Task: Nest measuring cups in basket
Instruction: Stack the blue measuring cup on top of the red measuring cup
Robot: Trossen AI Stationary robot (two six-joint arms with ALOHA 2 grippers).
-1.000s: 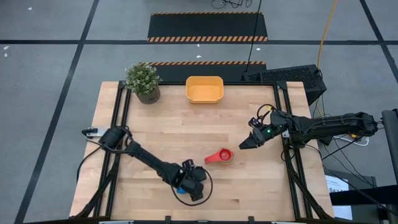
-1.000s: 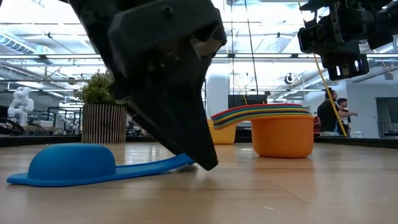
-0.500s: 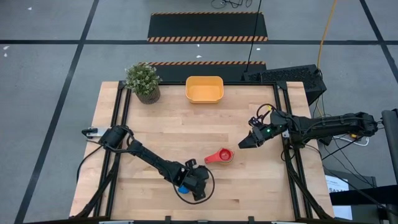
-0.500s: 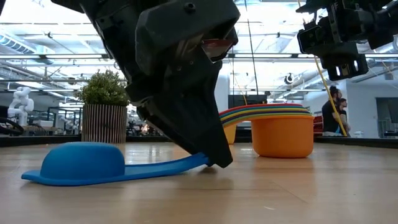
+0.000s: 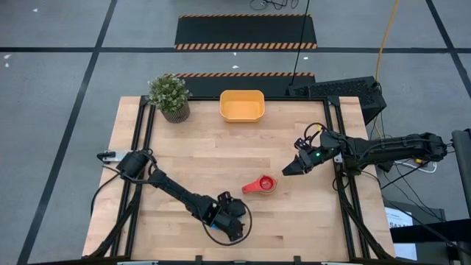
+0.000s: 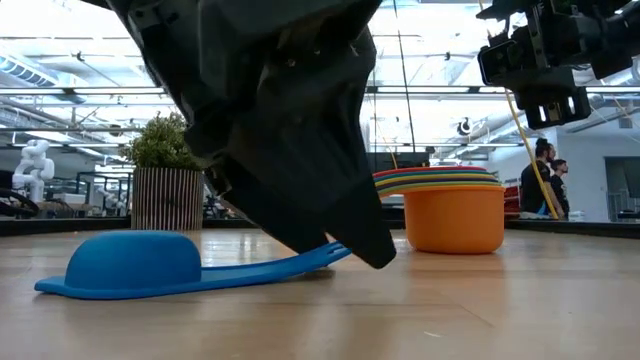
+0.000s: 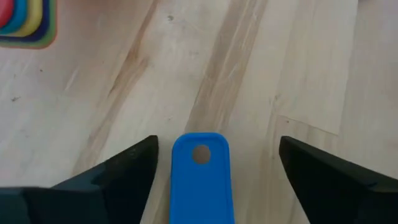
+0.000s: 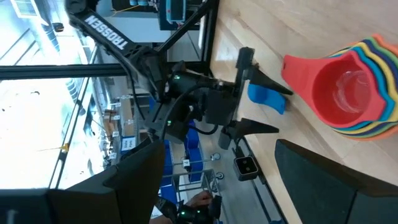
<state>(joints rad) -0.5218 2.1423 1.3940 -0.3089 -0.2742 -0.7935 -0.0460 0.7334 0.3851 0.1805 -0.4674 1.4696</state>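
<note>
**left gripper astride a lone blue cup near the front edge**

the blue measuring cup [image 6: 135, 262] lies mouth-down on the wooden worktop [image 5: 221, 158], its flat handle [image 7: 200, 180], pierced by a hole, pointing toward the stack of nested cups [image 5: 260, 185], red innermost, standing right of centre. the left gripper [image 5: 224, 218], near the front edge, has its fingers [image 7: 118, 177] spread apart on either side of the handle, not touching it. the right gripper [image 5: 289, 171] hangs open just right of the stack. the orange-yellow basket [image 5: 242, 106] sits at the back edge, a potted plant [image 5: 170, 96] near the back left corner. bare wood separates stack and basket. two people [image 6: 542, 180] stand in the room beyond.
</note>
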